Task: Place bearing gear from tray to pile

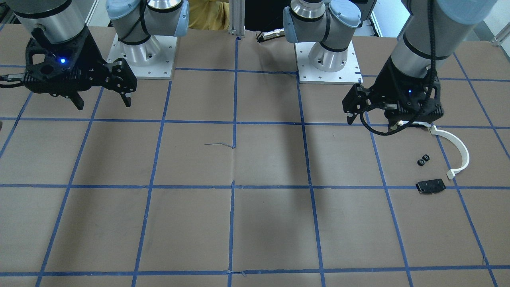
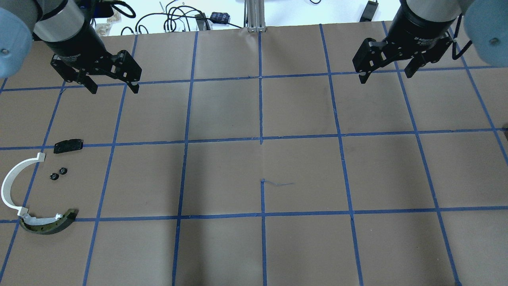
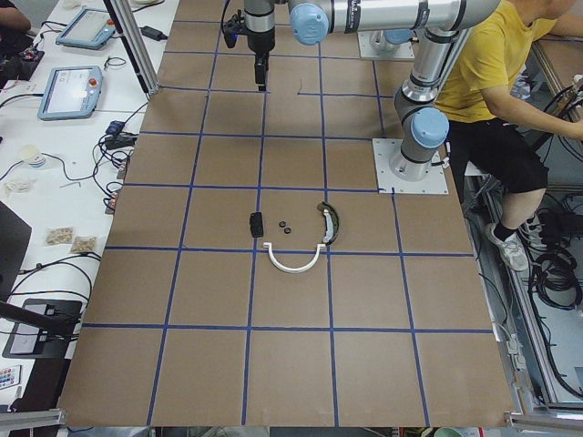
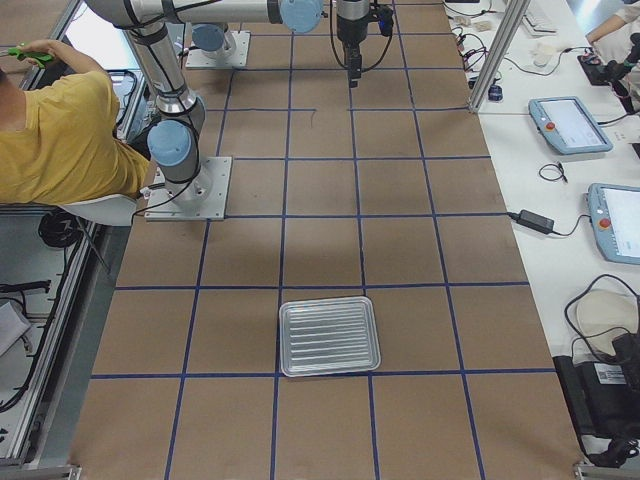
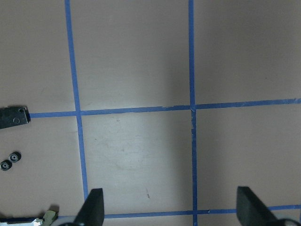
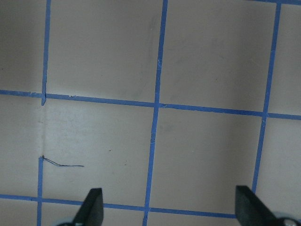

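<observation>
The pile lies on the table at my left: a white curved arc (image 2: 11,183), a dark curved piece with a cream strip (image 2: 49,225), a black plate (image 2: 68,145) and two small black bearing gears (image 2: 58,173). The gears also show in the front view (image 1: 423,159) and the left wrist view (image 5: 10,161). The metal tray (image 4: 330,335) shows only in the right side view and looks empty. My left gripper (image 2: 113,86) is open and empty, raised over the table. My right gripper (image 2: 387,76) is open and empty, raised at the far right.
Brown paper with a blue tape grid (image 2: 261,139) covers the table. The two arm bases (image 1: 143,59) stand at the robot's edge. A person in a yellow shirt (image 3: 496,64) sits beside the table. Tablets and cables lie on the side bench (image 4: 570,125).
</observation>
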`<move>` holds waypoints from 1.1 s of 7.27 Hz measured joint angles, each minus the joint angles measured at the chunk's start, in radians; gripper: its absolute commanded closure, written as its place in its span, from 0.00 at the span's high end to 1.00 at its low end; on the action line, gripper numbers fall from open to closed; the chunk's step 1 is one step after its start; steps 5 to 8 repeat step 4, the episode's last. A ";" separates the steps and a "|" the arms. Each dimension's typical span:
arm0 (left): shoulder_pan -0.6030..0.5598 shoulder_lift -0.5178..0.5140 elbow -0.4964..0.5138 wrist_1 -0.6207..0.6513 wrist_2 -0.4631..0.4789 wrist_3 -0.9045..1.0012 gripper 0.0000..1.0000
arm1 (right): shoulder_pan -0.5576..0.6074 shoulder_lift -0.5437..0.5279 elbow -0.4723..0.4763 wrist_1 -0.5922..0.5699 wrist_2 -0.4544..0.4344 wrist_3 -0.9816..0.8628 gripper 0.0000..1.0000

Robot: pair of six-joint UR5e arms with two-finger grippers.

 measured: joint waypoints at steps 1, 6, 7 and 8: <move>-0.021 0.016 -0.016 -0.003 0.005 -0.013 1.00 | 0.000 0.000 0.000 -0.002 0.000 0.001 1.00; -0.037 0.063 -0.053 -0.011 0.010 -0.017 1.00 | 0.001 0.000 0.000 -0.003 0.000 0.001 1.00; -0.037 0.063 -0.053 -0.011 0.010 -0.017 1.00 | 0.001 0.000 0.000 -0.003 0.000 0.001 1.00; -0.037 0.063 -0.053 -0.011 0.010 -0.017 1.00 | 0.001 0.000 0.000 -0.003 0.000 0.001 1.00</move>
